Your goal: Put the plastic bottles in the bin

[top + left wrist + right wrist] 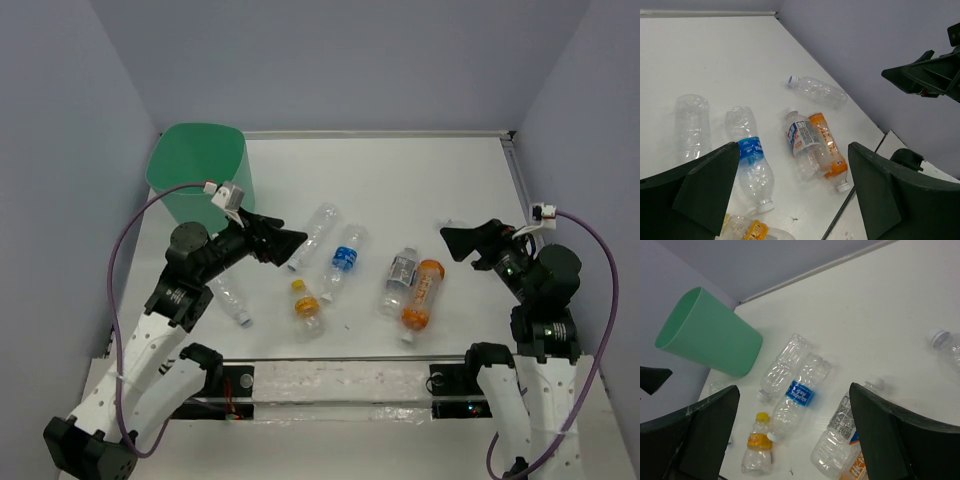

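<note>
Mint-green bin [200,165] waits at the desk's [420,170] far-left corner, with no bottle showing inside. At least six plastic bottles [318,232] lie loose mid-desk, a blue-labelled one [345,258] and an orange-labelled one [422,295] among them. Left tool [292,242] hangs wide apart and empty near them; right tool [452,240], same. By my read, all the work remains.

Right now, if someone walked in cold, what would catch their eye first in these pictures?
The mint-green plastic waste bin stands out most, at the far left corner of the white table. Next come the small clear plastic bottles lying scattered mid-table, the orange-labelled clear bottle brightest among them. The black left hand and black right hand hang open on either side of them.
</note>
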Tool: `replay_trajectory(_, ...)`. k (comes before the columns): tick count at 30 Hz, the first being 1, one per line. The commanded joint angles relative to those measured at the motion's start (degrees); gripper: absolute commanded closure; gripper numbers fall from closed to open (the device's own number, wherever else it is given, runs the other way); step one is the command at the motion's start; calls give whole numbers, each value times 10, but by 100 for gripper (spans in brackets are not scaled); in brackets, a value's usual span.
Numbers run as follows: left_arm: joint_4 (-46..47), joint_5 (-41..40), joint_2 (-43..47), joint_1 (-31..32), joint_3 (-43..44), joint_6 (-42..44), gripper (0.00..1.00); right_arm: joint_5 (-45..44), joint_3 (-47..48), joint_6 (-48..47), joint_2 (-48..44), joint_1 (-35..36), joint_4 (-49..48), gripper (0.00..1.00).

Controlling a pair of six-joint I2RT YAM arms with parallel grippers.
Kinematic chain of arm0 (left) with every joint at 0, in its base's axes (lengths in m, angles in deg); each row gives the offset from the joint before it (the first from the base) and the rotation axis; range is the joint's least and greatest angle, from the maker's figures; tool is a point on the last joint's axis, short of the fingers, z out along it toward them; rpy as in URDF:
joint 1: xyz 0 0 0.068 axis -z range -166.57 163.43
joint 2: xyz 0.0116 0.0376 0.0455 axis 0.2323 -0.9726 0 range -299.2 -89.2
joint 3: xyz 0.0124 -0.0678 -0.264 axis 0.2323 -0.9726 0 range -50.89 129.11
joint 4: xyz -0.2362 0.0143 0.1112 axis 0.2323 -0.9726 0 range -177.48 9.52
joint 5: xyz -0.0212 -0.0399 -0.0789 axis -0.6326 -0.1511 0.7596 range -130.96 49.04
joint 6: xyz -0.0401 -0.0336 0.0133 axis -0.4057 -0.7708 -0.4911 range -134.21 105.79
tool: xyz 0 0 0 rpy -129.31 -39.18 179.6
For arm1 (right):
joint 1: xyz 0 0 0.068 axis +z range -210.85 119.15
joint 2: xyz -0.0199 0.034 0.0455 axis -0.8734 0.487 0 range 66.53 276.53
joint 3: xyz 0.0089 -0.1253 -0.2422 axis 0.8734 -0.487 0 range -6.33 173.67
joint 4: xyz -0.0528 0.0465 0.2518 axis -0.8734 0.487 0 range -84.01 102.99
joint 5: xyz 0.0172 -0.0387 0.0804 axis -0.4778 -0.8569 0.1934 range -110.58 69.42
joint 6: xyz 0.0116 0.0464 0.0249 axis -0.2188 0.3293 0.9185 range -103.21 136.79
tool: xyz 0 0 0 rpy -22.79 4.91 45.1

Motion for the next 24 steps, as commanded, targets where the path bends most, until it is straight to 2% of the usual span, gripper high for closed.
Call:
replay_trajectory(1,48,-13,-37,18,40,-5,1,52,-21,24,0,5,-89,4)
replay_trajectory(5,79,-22,-75,36,49,-18,1,53,-30,21,10,5,-102,4)
replay_trajectory(7,42,-89,-105,55,70,1,1,81,-48,35,10,5,-133,4)
replay_trajectory(8,24,-131,-130,88,79,12,1,93,-57,58,8,5,-148,5)
replay_trajectory(9,6,-222,-146,108,98,30,1,104,-67,71,6,5,-182,5)
replay_trajectory(10,-35,-273,-162,127,108,35,1,117,-76,84,1,5,-198,6)
replay_trajectory(11,-53,-340,-197,164,119,37,1,119,-87,95,0,5,-207,7)
replay_trajectory(12,-68,-388,-216,164,125,39,1,120,-88,93,-1,5,-210,7)
replay_trajectory(13,-75,-467,-232,194,137,42,1,119,-89,90,-1,5,-206,7)
replay_trajectory(15,-110,-542,-283,217,151,46,1,112,-89,81,-1,5,-199,8)
replay_trajectory(24,-113,-601,-433,219,194,60,1,115,-111,75,17,15,-214,8)
